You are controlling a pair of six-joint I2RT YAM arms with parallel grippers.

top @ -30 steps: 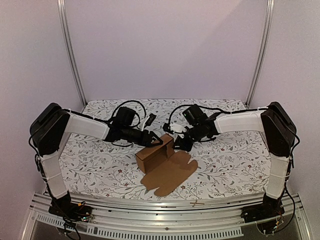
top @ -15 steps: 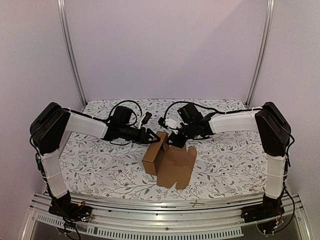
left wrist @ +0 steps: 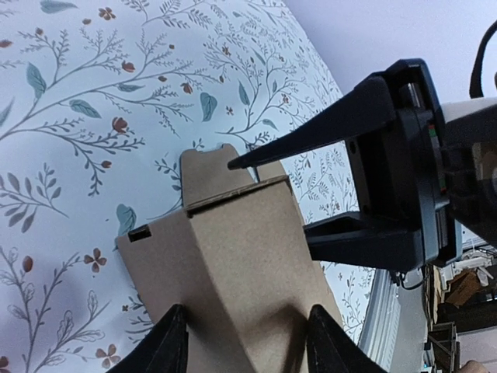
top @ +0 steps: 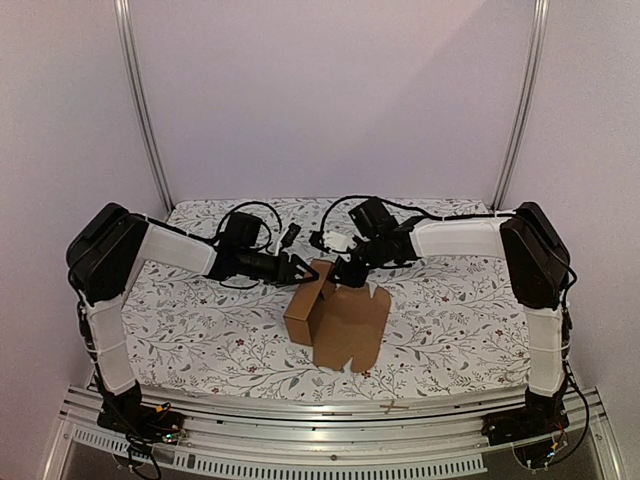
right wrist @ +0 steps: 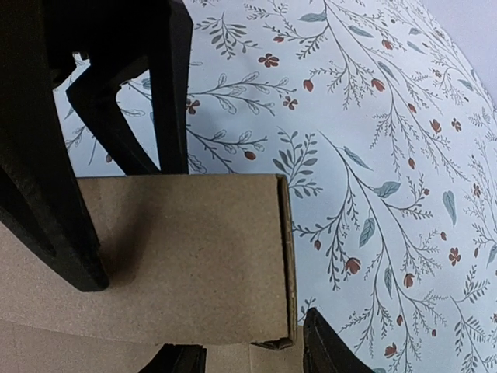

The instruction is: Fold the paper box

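Cardboard-wise, looking at a plain brown die-cut paper box [top: 345, 325], half formed and standing about mid-table on the white floral tablecloth [top: 200, 320], right between the two arms. Seeing a folded tube section upright on the left, plus a wide flat panel spreading out toward the near edge.

Reading the left gripper [top: 300, 270] as clamped across the tube's body, with its black fingers [left wrist: 172, 346] pressing one on each side wall in the wrist view. Reading the right gripper [top: 345, 272] as apart: jaws spread around the tube's far end, the upper finger [left wrist: 295, 140] tipping in by the rounded tuck flap [left wrist: 206, 167], not pinching anything as far as can be told.

Guessing at the step in hand: getting that end flap folded over and tucked. For doing it well, probably:
- holding the left clamp firm enough to stop the tube sliding, but not caving the walls in
- landing the right fingertip close to the crease rather than out at the flap's edge, so bending along the score line and not buckling
- pushing slow and square to the opening
- watching the loose panel, since snagging it on the cloth could be twisting the whole thing

Not betting on how far along overall; plenty of flat card showing.
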